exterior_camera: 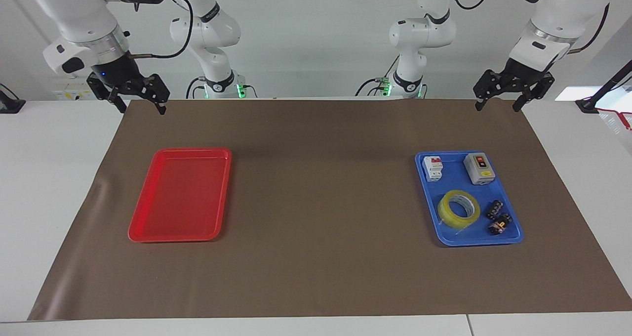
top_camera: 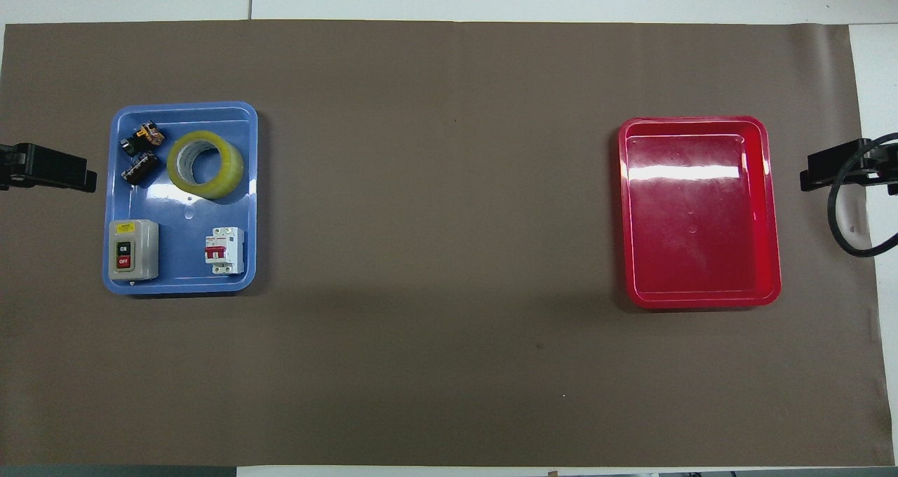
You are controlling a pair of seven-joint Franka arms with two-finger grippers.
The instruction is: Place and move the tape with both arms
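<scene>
Both of our grippers are spread wide and holding nothing. The left gripper (exterior_camera: 513, 99) hangs in the air over the mat's edge nearest the robots, at the left arm's end of the table, its two fingers clearly apart and touching nothing. The right gripper (exterior_camera: 133, 99) does the same over the mat's corner at the right arm's end, fingers splayed, nothing between them.

From the overhead view we only get slivers: the left gripper (top_camera: 49, 171) and the right gripper (top_camera: 838, 170) each poke in at the frame edge, cut off, so the fingers can't be read from there. A black cable (top_camera: 845, 217) loops down beside the right one.

The tape (exterior_camera: 458, 208) lies flat in the blue tray (exterior_camera: 469, 241), in the half farther from the robots, well apart from both grippers. The left gripper is the one on its end of the table, but it's up in the air and nowhere near touching it. The tape shares the tray with a white breaker (exterior_camera: 433, 168), a grey on/off switch box (exterior_camera: 479, 168) and two small black parts (exterior_camera: 498, 217) just beside the roll; we can't really make out what those are.

The red tray (exterior_camera: 180, 237) sits toward the right arm's end, on the brown mat (exterior_camera: 321, 202).
</scene>
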